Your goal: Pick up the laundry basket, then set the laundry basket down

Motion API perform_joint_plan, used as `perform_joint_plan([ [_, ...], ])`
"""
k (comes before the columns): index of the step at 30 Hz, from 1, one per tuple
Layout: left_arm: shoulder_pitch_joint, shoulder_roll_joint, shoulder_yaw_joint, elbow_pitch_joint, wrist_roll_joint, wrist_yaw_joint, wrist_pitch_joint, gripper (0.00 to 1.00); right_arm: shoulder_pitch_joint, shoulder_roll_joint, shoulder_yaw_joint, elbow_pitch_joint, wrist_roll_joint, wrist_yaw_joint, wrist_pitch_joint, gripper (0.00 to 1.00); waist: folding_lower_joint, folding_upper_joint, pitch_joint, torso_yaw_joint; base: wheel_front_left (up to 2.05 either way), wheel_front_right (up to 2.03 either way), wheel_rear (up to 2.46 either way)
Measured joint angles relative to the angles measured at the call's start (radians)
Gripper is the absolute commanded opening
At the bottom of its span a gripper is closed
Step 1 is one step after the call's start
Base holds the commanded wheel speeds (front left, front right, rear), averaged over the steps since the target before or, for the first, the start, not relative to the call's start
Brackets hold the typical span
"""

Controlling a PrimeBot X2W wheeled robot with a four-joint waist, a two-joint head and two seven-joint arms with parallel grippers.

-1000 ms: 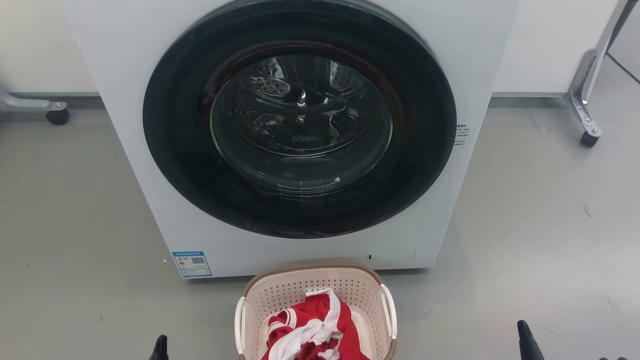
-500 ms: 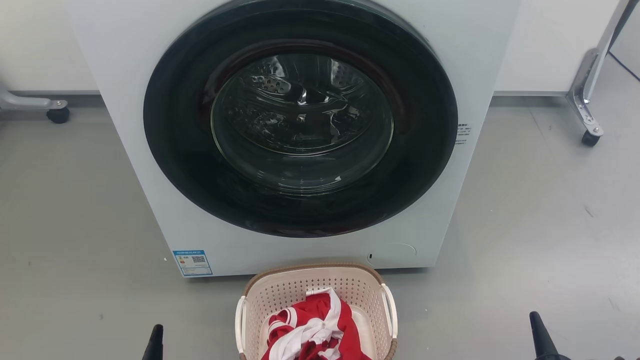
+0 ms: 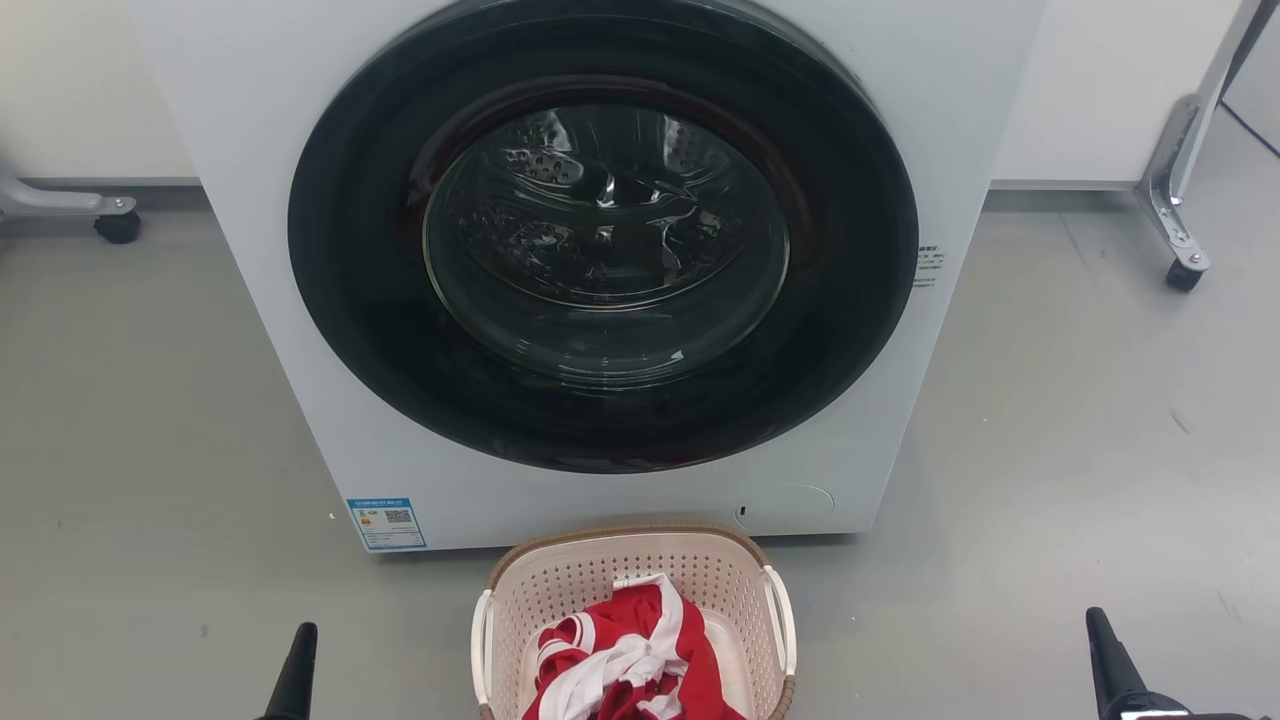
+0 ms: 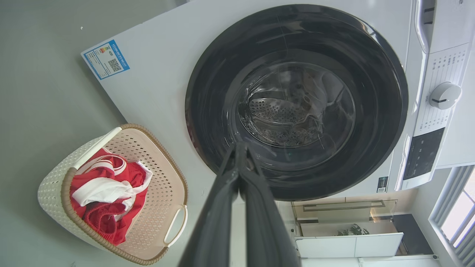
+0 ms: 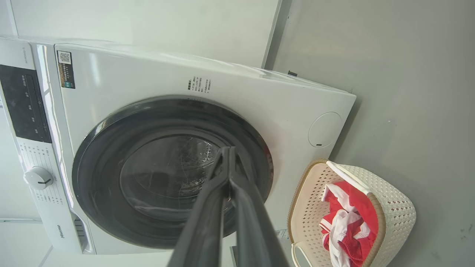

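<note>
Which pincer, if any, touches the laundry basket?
Apart, both. Head view shows bare floor between the laundry basket and the left pincer, likewise the right pincer.

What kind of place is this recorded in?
Probably a laundry corner: a white front-loading washing machine on a grey floor, with a laundry basket of red-and-white clothing before it.

Head view: high, facing forward and down; near washing machine door (image 3: 603, 240), laundry basket (image 3: 600, 575) at bottom edge. Left wrist view: rolled sideways, machine top rightward. Right wrist view: rolled opposite, machine top leftward. Shared by all: door, basket.
</note>
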Motion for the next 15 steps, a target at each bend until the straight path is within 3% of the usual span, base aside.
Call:
perform_joint_plan([
  [15, -0.037, -0.009, 0.039, 0.009, -0.198, -0.037, 0.050, 0.00, -0.027, 0.000, -0.064, 0.019, 0.192, 0.038, 0.049, 0.00, 0.0000, 0.0000, 0.003, 0.002, 0.00, 0.00, 0.00],
])
